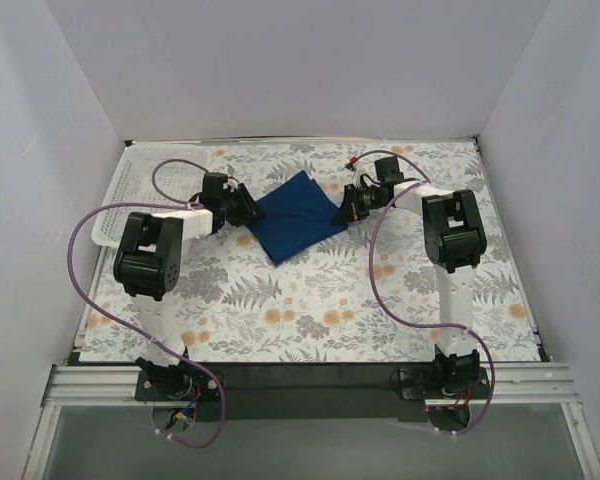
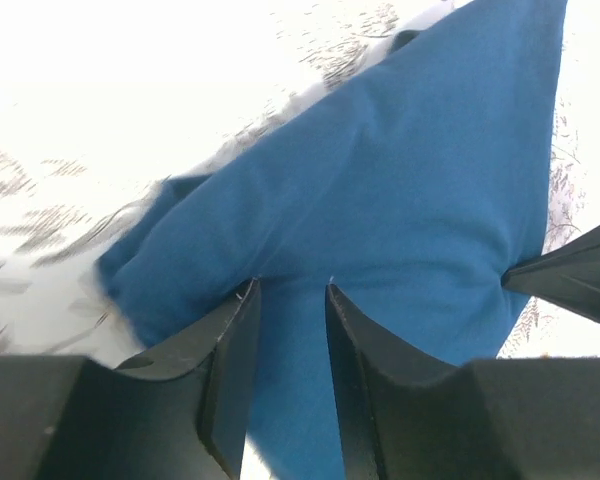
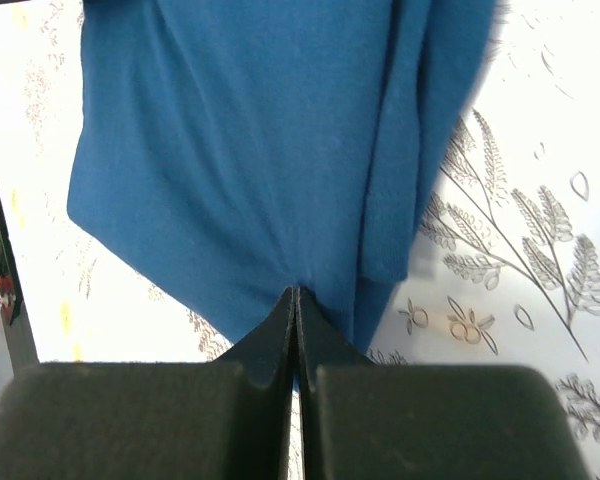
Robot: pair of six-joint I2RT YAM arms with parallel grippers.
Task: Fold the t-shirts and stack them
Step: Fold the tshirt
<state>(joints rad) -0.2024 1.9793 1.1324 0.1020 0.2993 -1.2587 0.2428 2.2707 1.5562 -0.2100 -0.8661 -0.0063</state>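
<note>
A blue t-shirt (image 1: 298, 215), folded into a rough square, lies on the floral table cover at the back middle. My left gripper (image 1: 248, 207) is at its left corner. In the left wrist view the jaws (image 2: 292, 290) stand apart with the blue cloth (image 2: 400, 180) between and under them. My right gripper (image 1: 348, 208) is at the shirt's right corner. In the right wrist view its jaws (image 3: 296, 295) are pressed together on the edge of the shirt (image 3: 240, 150), and a folded layer hangs to the right. The right gripper's tip also shows in the left wrist view (image 2: 570, 275).
A white plastic basket (image 1: 120, 200) stands at the table's left edge, behind the left arm. The floral table cover (image 1: 310, 300) spreads in front of the shirt. White walls close in the back and both sides.
</note>
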